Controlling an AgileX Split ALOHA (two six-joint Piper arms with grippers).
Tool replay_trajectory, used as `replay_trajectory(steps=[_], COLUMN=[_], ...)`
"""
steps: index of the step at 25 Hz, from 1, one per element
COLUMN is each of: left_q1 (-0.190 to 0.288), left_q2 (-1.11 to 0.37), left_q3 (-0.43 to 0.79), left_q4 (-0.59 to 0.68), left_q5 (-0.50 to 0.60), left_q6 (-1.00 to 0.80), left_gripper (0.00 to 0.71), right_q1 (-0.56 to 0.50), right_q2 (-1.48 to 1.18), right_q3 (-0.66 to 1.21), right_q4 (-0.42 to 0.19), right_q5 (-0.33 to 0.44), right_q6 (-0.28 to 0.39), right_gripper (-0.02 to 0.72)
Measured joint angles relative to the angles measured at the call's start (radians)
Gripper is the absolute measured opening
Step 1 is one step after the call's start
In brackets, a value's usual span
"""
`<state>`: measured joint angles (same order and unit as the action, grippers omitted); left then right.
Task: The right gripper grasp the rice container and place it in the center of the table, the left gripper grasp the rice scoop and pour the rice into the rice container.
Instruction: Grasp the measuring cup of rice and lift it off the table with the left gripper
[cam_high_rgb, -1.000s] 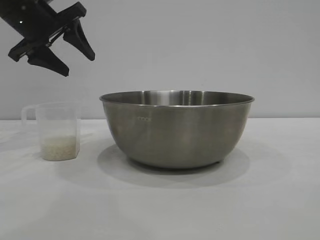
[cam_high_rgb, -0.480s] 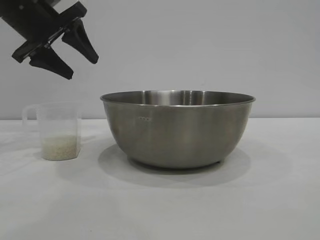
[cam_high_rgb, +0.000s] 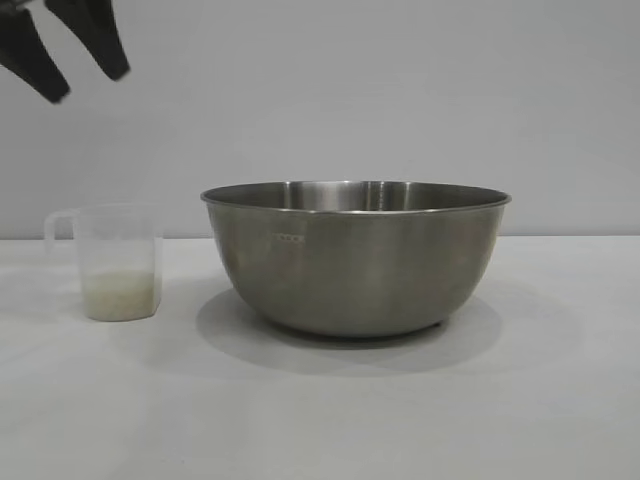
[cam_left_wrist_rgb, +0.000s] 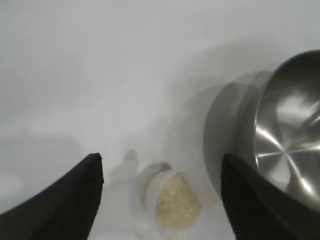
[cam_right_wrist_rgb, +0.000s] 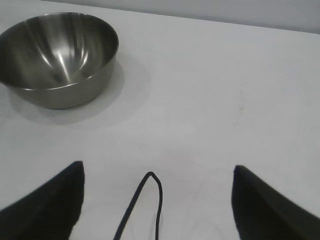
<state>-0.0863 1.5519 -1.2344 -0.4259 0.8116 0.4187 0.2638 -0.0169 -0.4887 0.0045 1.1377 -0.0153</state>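
The rice container (cam_high_rgb: 355, 258), a large steel bowl, stands on the white table (cam_high_rgb: 320, 410) near its middle; it also shows as the rice container (cam_left_wrist_rgb: 292, 150) and, farther off, the rice container (cam_right_wrist_rgb: 57, 57). Left of it stands the rice scoop (cam_high_rgb: 110, 262), a clear cup with a loop handle and a shallow layer of rice (cam_high_rgb: 120, 295). My left gripper (cam_high_rgb: 75, 60) hangs open high above the scoop, at the exterior view's top left corner. In the left wrist view the left gripper (cam_left_wrist_rgb: 161, 162) frames the scoop (cam_left_wrist_rgb: 170, 197) far below. My right gripper (cam_right_wrist_rgb: 157, 172) is open over bare table, away from the bowl.
A thin black cable (cam_right_wrist_rgb: 147, 205) loops between the right gripper's fingers. A plain grey wall (cam_high_rgb: 400, 90) stands behind the table. White tabletop (cam_right_wrist_rgb: 225, 90) stretches beside the bowl.
The left gripper has risen and shifted left, from above the scoop toward the exterior view's top left corner. Bowl and scoop have stayed in place.
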Motion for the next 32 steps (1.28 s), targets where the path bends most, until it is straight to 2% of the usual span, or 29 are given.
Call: replay_trajectory(steps=[3,6,17,23,25,27,32], left_q1=[0.000,0.000,0.000,-0.006,-0.034,-0.086,-0.262], left_q2=[-0.052,-0.109,-0.327,-0.401,-0.408,-0.408,-0.411], left_q3=[0.082,0.187,0.599,0.770,0.820,0.867,0.999], left_q4=[0.000,0.000,-0.050,-0.135,-0.144,-0.155,-0.159], left_q5=[-0.016,-0.077,-0.489,-0.692,-0.771,-0.852,-1.124], left_q6=[-0.013,-0.022,-0.016,0.005,0.007,0.009,-0.009], left_gripper=[0.438,0.438,0.438,0.438,0.438,0.438,0.438], right_q1=[0.000,0.000,0.000,0.000,0.000,0.000,0.000], right_q2=[0.000,0.000,0.000,0.000,0.000,0.000,0.000], right_q3=[0.000,0.000,0.000,0.000,0.000,0.000,0.000], right_q4=[0.000,0.000,0.000,0.000,0.000,0.000,0.000], right_q5=[0.000,0.000,0.000,0.000,0.000,0.000,0.000], right_q6=[0.000,0.000,0.000,0.000,0.000,0.000,0.000], right_gripper=[0.578,0.578,0.578,0.578,0.578,0.578,0.578])
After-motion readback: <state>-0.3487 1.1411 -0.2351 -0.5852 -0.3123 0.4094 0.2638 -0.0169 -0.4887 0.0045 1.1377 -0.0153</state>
